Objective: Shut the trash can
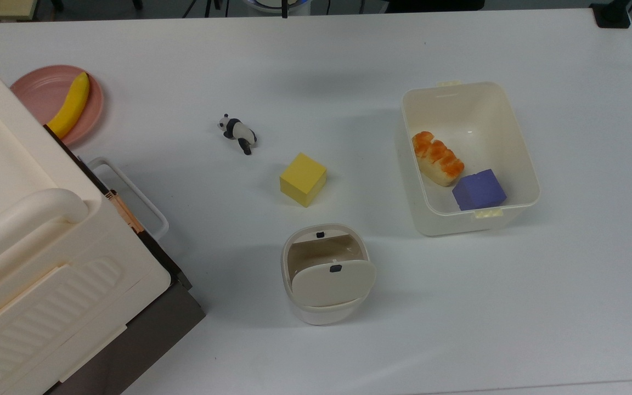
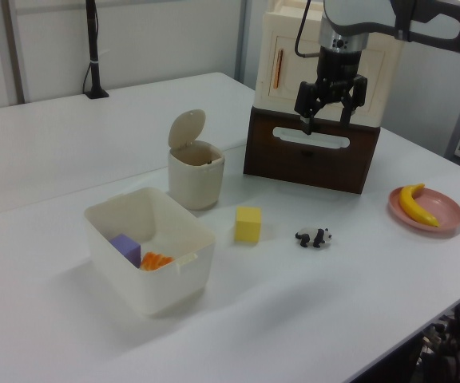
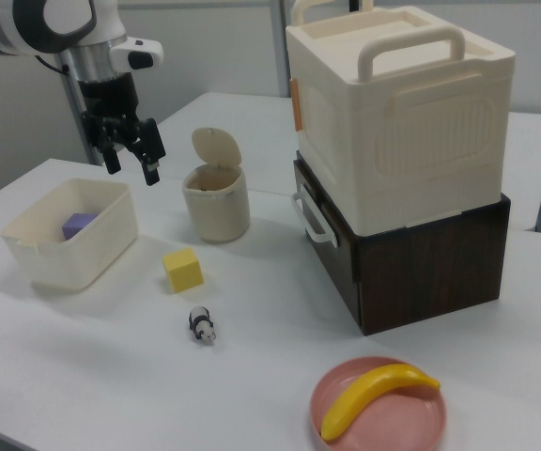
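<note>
1. The scene is lit brightly and evenly from overhead.
2. Soft, diffuse shadows are cast on the white table (image 1: 568, 307) beside the trash can (image 1: 327, 274) and the yellow cube (image 1: 303, 179).
3. Slight softness is seen in the left view and right view; no strong glare is noted.

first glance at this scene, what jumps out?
The big cream box stacked on a dark brown drawer unit dominates the right view's right. Mid-table, the small trash can stands with its flap lid up, near a yellow cube. The gripper hangs above the table, jaws open, holding nothing.
</note>
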You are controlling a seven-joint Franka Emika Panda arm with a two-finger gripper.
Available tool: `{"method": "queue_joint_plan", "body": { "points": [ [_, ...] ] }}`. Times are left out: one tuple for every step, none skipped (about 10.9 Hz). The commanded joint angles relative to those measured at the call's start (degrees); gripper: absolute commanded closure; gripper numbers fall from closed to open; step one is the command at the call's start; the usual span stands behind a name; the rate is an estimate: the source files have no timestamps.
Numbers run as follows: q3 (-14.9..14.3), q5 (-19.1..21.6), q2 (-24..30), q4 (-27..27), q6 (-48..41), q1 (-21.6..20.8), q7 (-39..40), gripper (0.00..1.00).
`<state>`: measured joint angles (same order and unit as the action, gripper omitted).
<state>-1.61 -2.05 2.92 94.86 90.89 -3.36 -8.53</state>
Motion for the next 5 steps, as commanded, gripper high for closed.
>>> {"method": "queue_joint_plan", "body": {
  "points": [
    [-0.6,0.5,1.0,2.8,0.6,-1.0,18.9,0.0],
    [-0.6,0.5,1.0,2.7,0.4,-0.9,19.3,0.0],
    [-0.6,0.5,0.9,2.7,0.4,-0.9,20.0,0.0],
    [-0.6,0.5,0.9,3.0,0.6,-0.9,19.8,0.0],
    [-0.6,0.5,1.2,3.6,1.2,-1.1,18.3,0.0]
  ]
}}
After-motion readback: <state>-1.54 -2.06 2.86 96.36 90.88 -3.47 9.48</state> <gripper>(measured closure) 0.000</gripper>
